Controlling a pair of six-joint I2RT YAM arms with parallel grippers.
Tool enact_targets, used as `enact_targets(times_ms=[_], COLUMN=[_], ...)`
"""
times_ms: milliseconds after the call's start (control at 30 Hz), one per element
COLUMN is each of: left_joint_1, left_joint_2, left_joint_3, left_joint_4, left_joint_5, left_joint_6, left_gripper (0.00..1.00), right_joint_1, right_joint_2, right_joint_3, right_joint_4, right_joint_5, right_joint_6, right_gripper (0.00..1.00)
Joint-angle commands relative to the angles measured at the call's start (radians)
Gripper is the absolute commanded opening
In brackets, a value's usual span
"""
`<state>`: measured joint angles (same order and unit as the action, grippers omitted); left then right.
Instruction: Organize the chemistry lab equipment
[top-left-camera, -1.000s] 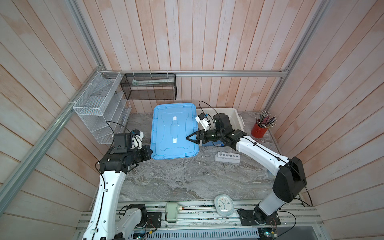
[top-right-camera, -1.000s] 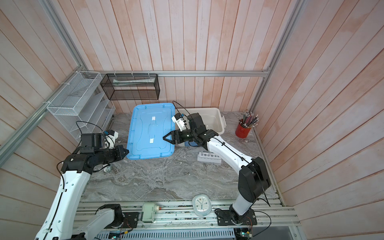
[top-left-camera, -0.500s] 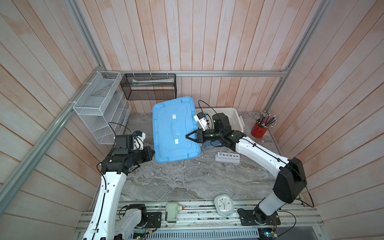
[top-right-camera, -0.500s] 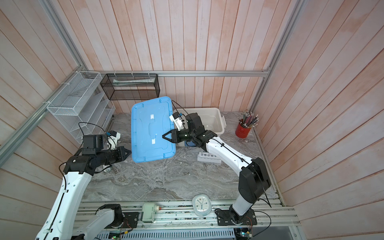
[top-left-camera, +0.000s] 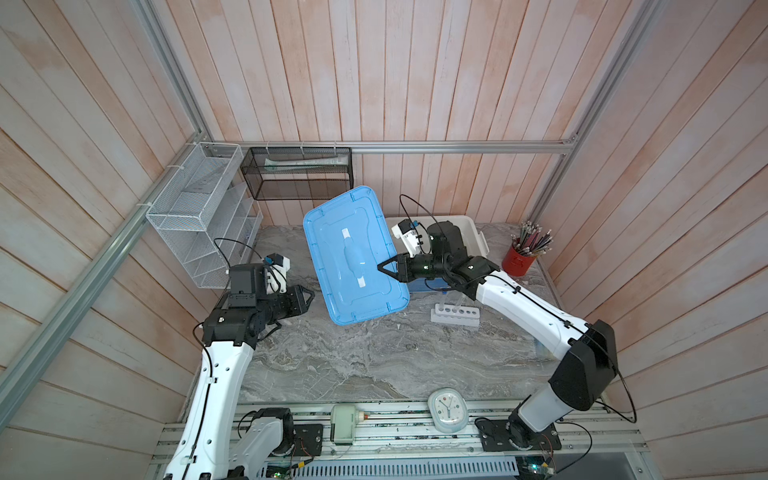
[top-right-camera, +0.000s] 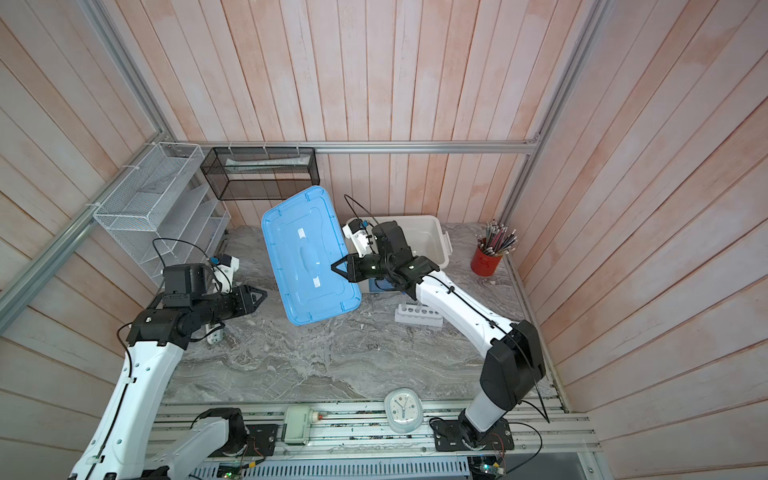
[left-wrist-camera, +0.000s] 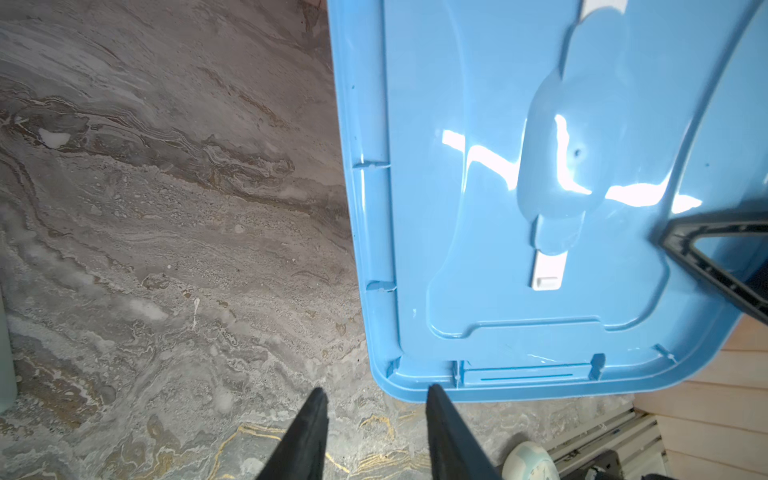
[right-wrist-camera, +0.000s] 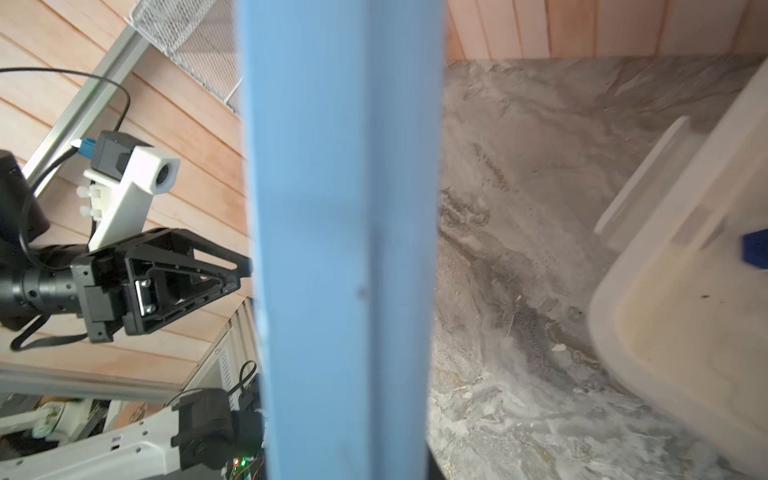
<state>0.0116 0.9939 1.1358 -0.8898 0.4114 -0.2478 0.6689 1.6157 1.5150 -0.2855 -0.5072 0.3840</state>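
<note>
Right tool (top-left-camera: 381, 268) clamps the blue lid (top-left-camera: 351, 249) by one long edge, tilted over the bench (top-left-camera: 374, 361); left tool (top-left-camera: 309, 296), jaws parted, released, beside its corner.

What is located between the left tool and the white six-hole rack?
The blue lid, gripped at its edge by the right tool and tilted up, stands between the left tool and the white six-hole rack. Both top views show this.

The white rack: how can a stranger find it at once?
Look at the marble table, right of the blue lid. The rack lies just in front of the white bin. Only it has a row of round holes.
</note>
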Motion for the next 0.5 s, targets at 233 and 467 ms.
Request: enact_targets(times_ms=[233, 467], left_joint_1=[-0.005, -0.018], left_joint_2=[0.056, 0.082], left_joint_3=[0.22, 0.244], left_joint_4=[0.198, 0.451], left_joint_5=[0.045, 0.191], left_joint_6=[-0.237, -0.411], left_gripper=[0.64, 0.75], right_joint_1=[0.114, 0.236], right_joint_2=[-0.014, -0.029], right_joint_3=[0.397, 0.427], right_joint_4=[-0.32, -0.288], right_joint_5=[0.667, 1.111], right_joint_6=[-0.421, -0.672], right_gripper=[0.01, 0.0])
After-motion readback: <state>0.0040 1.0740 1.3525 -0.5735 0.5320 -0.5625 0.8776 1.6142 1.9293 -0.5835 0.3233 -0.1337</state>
